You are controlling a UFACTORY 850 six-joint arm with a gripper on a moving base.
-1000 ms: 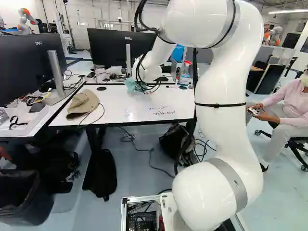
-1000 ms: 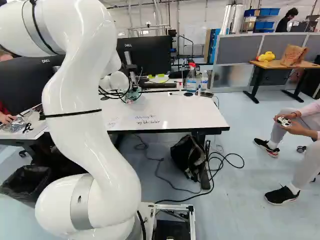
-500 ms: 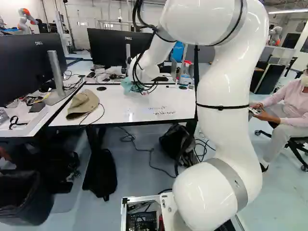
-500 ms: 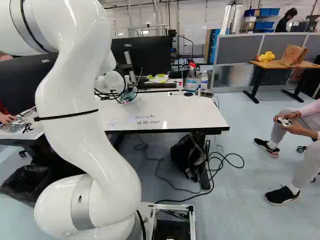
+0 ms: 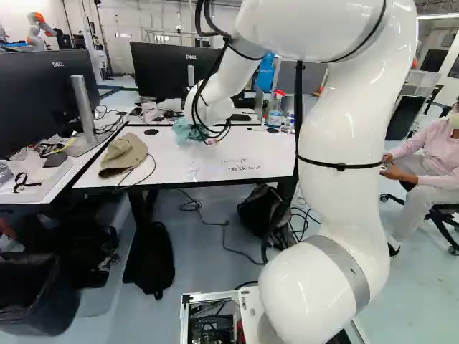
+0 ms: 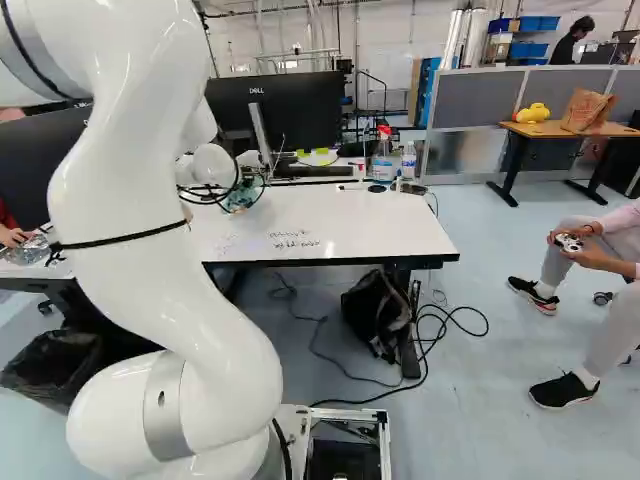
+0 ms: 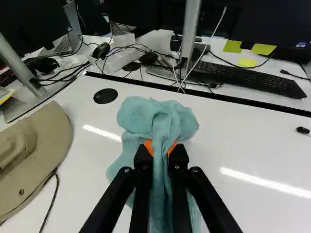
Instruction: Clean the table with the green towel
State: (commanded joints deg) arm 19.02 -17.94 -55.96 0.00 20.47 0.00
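The fingers (image 7: 143, 161), nearly closed, pinch the towel (image 7: 159, 119) for what looks like the wiping step; next, press it across the writing (image 6: 295, 243) on the desk (image 6: 380, 225).

**Green towel (image 5: 186, 131) carried left by the arm (image 5: 344, 204)**

In both base views, the held towel has been moved slightly leftward with the arm's far end. The arm's upright part has been swung right in the left base view, left in the right.
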